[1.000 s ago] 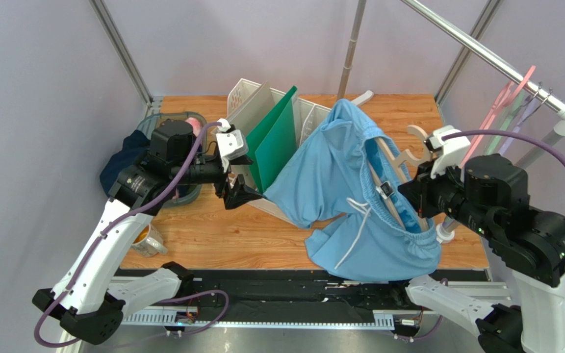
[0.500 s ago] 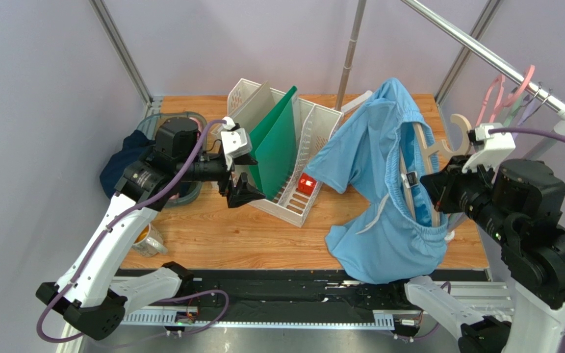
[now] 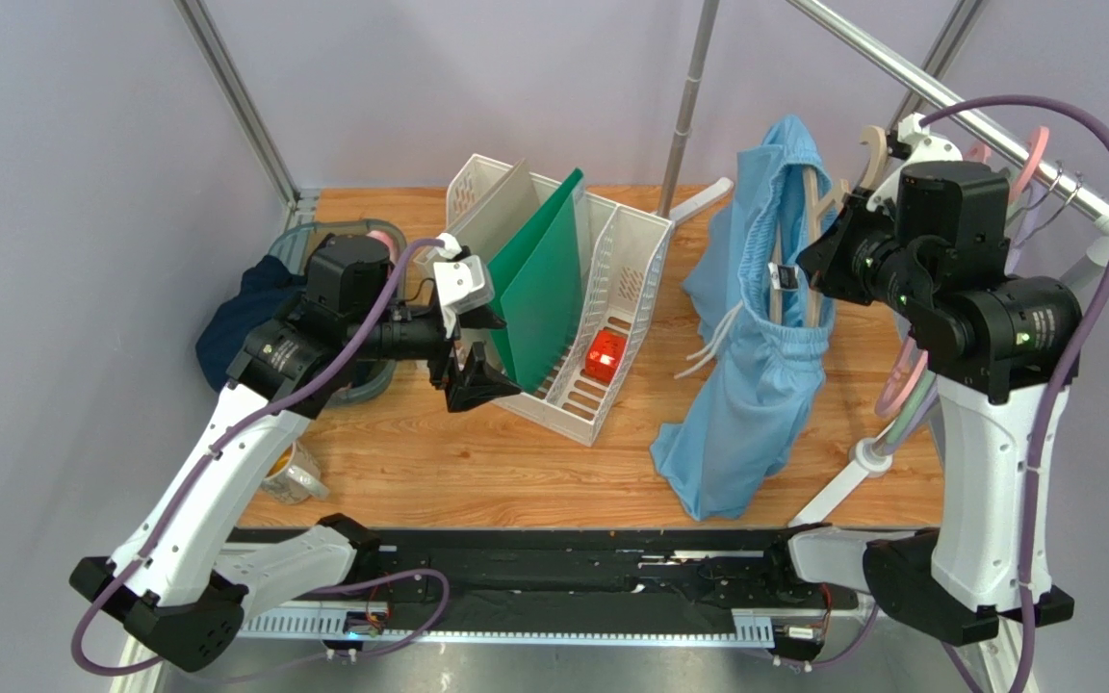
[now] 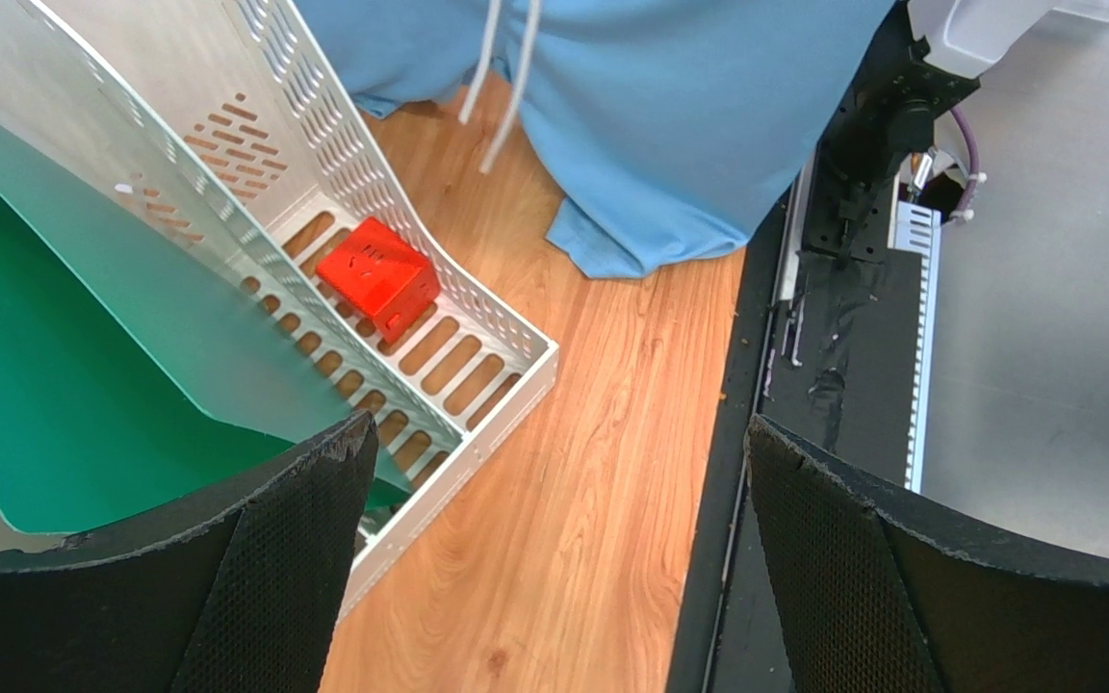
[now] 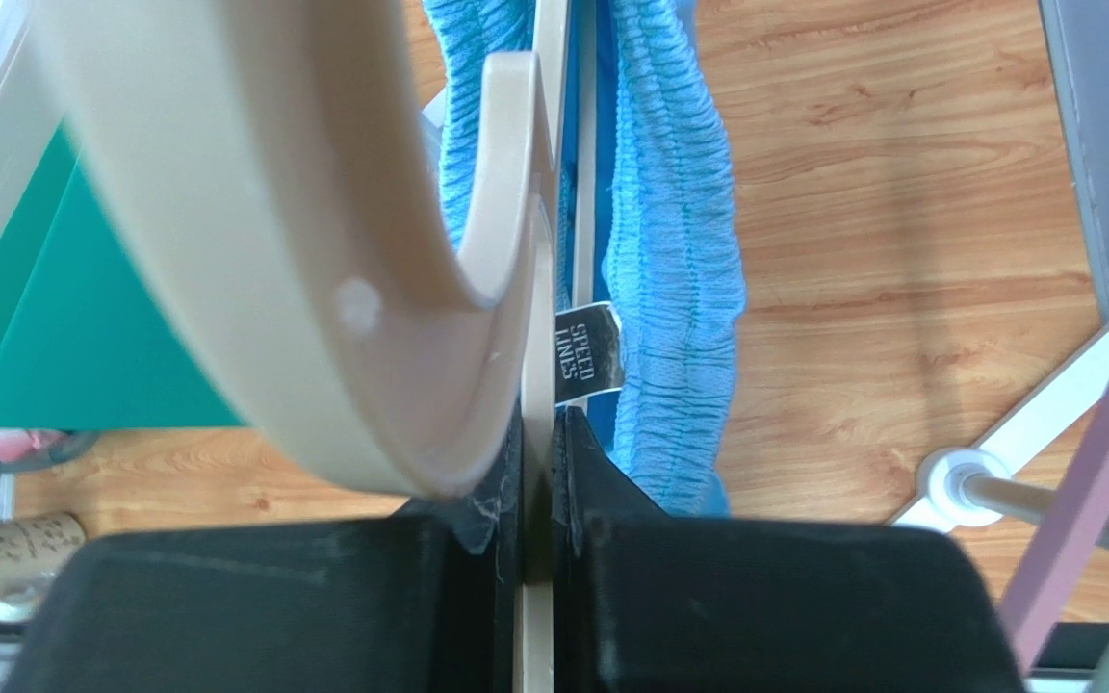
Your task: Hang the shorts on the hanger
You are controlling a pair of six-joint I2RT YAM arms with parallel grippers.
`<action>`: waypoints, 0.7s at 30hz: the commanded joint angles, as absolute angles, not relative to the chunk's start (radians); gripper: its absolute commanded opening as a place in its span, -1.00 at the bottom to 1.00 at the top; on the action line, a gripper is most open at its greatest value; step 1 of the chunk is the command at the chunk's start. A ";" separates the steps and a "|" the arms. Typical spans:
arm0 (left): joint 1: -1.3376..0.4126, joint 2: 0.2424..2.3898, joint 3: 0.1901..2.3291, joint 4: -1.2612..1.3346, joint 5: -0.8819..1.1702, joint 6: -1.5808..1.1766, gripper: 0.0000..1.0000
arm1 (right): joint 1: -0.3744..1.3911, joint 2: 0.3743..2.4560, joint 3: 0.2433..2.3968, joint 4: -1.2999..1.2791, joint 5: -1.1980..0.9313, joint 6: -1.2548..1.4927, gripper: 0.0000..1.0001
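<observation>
The wooden worktop (image 3: pixel 416 462) carries everything, with a metal rail (image 3: pixel 937 94) slanting above its right side. The 2 arms reach in from the near edge.

The right arm (image 3: pixel 980 318) is raised towards the rail. Its jaws are pinched tight on the flat stem of the hanger (image 5: pixel 300 260), just below the thick hook.

The left arm (image 3: pixel 228 448) hovers at the front of the file rack (image 3: pixel 618 275). Its jaws are spread fully wide and hold nothing.

The shorts (image 3: pixel 749 361) hang from the hanger in the air over the right part of the worktop, right of the file rack. The gathered waistband is bunched against the hanger's stem, beside the right jaws. The legs drop towards the front edge; whether the hem touches the wood I cannot tell.

A green sheet (image 3: pixel 539 282) stands in the rack, and 1 red block (image 3: pixel 604 351) lies in the compartment to its right.
</observation>
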State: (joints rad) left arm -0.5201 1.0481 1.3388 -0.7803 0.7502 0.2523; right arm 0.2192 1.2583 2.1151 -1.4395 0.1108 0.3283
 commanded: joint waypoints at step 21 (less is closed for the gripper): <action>-0.515 1.045 1.244 -0.667 0.833 0.252 0.99 | 0.471 1.506 2.262 -0.899 0.830 0.391 -1.00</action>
State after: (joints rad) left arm -0.5201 1.0447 1.2533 -0.7223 0.7856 0.2481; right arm 0.4389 1.4700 2.1677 -1.1095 0.6189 0.4355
